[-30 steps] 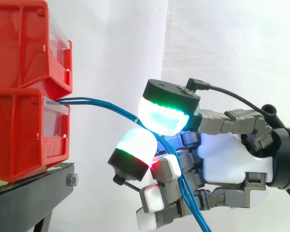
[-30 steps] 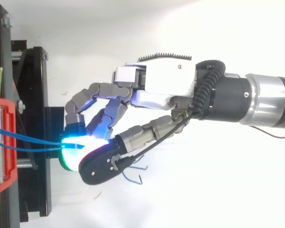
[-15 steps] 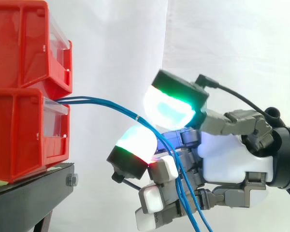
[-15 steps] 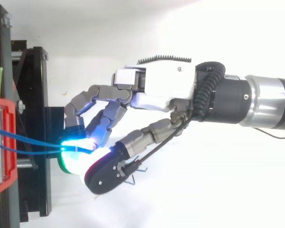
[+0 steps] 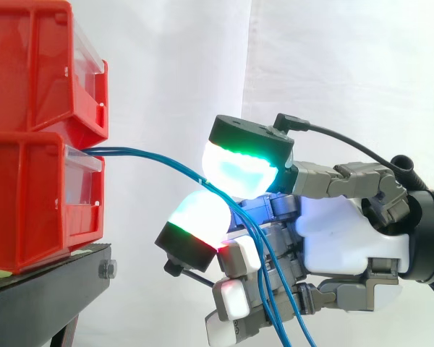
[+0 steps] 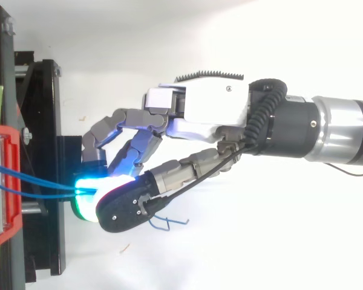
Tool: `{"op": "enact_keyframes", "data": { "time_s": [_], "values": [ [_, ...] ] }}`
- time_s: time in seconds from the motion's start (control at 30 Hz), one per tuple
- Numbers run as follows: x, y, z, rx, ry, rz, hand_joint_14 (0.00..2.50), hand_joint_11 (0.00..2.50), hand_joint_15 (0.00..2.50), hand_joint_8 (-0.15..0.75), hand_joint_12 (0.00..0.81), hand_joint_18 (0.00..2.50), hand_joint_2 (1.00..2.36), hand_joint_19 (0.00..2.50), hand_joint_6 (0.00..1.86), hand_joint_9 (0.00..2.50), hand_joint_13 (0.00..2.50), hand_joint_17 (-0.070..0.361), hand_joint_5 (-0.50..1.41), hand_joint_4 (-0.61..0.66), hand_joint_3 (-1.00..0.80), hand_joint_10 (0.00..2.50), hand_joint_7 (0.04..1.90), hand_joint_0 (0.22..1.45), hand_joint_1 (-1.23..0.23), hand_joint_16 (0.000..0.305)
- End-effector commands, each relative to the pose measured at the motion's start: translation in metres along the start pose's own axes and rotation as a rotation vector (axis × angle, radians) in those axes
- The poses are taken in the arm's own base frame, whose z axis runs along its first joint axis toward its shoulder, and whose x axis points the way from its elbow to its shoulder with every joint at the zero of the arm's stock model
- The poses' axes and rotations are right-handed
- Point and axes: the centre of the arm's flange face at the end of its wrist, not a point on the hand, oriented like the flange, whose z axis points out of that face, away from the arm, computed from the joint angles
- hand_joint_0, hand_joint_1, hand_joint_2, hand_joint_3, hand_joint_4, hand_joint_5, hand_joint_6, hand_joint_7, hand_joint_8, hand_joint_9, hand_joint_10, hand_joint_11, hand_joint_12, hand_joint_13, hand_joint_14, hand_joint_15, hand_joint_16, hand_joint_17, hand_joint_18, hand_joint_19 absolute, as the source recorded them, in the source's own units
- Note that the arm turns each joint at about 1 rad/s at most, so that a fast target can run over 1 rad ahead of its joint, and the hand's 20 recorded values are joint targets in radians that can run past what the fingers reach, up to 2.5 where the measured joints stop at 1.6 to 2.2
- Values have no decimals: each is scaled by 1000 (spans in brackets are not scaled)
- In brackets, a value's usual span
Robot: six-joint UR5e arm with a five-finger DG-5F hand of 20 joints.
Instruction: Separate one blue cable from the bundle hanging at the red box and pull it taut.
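Thin blue cables leave the front of the lower red bin and arc right and down into my hand. There they run between the green-edged thumb pad above and a white fingertip pad below, which close together on them. Below the pinch the strands hang down across the curled lower fingers to the bottom edge. From above, the hand reaches left towards the bin, and loose cable ends stick out beneath the thumb. How many strands are in the pinch I cannot tell.
A second red bin is stacked on the lower one. Both stand on a black stand at the left. A white curtain hangs behind. The arm comes in from the right.
Half a second ago the thumb pad had lifted up and away from the cables. It has since come back down onto them, slightly further left. The bins have not moved.
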Motion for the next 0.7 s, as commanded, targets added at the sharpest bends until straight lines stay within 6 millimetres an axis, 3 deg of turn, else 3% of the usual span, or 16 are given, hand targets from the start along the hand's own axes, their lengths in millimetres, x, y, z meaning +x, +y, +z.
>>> {"op": "enact_keyframes", "data": {
  "time_s": [0.0, 0.3, 0.5, 0.67],
  "values": [
    [1, 0, 0, -2, 0, 0, 18, 786, 514, 357, 380, 748, 1020, 430, 838, 950, 984, 78, -224, 209, -216, 20, 989, 706, -731, 35],
    [0, 0, 0, -3, -1, 1, 21, 816, 525, 337, 369, 734, 1000, 425, 846, 936, 962, 75, -221, 226, -500, 19, 991, 808, -828, 33],
    [1, 0, 0, -3, 0, 1, 21, 804, 541, 347, 363, 756, 1000, 447, 846, 972, 979, 75, -215, 227, -500, 21, 1005, 603, -716, 33],
    [0, 0, 0, -2, -1, 0, 18, 795, 544, 358, 377, 786, 1000, 465, 839, 1014, 1014, 81, -208, 228, -500, 20, 1004, 558, -533, 36]
  ]
}}
